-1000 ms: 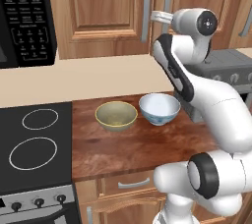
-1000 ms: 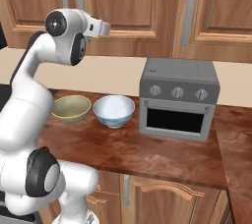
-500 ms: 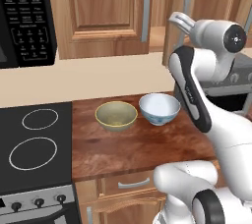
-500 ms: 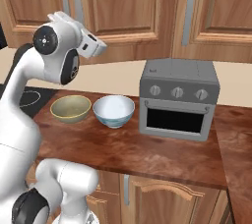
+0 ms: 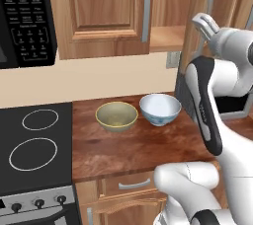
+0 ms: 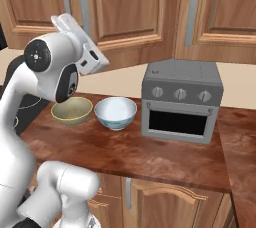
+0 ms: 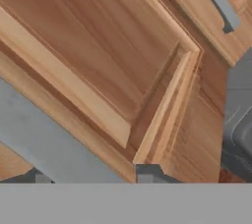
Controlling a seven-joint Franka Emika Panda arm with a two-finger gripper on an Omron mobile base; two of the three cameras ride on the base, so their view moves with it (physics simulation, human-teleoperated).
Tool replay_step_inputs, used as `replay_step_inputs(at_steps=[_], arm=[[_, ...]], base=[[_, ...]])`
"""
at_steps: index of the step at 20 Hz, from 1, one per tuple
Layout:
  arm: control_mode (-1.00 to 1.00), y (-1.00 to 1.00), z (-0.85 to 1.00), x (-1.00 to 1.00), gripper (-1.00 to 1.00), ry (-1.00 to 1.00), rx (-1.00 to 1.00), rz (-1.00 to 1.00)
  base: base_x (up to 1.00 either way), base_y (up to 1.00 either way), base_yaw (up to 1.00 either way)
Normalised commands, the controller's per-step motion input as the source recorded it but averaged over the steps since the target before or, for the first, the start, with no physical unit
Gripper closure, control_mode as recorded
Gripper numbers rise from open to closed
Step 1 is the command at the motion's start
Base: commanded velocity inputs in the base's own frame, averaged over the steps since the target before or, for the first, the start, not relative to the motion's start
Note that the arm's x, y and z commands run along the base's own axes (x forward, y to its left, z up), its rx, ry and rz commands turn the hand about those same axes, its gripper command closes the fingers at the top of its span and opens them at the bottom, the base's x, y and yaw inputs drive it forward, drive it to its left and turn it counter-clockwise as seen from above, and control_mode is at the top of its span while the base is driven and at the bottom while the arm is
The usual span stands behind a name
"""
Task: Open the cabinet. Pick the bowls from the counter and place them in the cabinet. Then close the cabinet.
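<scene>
Right cabinet door part open; gripper at handle, jaws straddling bar (clamped or not: cannot tell). Pull along hinge arc; bowls wait.

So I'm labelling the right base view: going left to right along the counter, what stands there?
Olive-yellow bowl → white bowl with blue markings → grey toaster oven, all on the reddish-brown counter.
</scene>
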Motion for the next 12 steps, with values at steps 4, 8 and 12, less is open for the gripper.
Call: replay_step_inputs(at_steps=[4,8,12], arm=[[-1.00,-1.00,0.00,-0.23,1.00,0.09,0.21,-0.18],[-1.00,-1.00,-0.01,-0.49,1.00,0.07,0.23,-0.18],[-1.00,-1.00,-0.19,-0.74,1.00,0.02,0.04,-0.07]], base=[[0.00,0.00,0.00],[0.00,0.00,0.00],[0.00,0.00,0.00]])
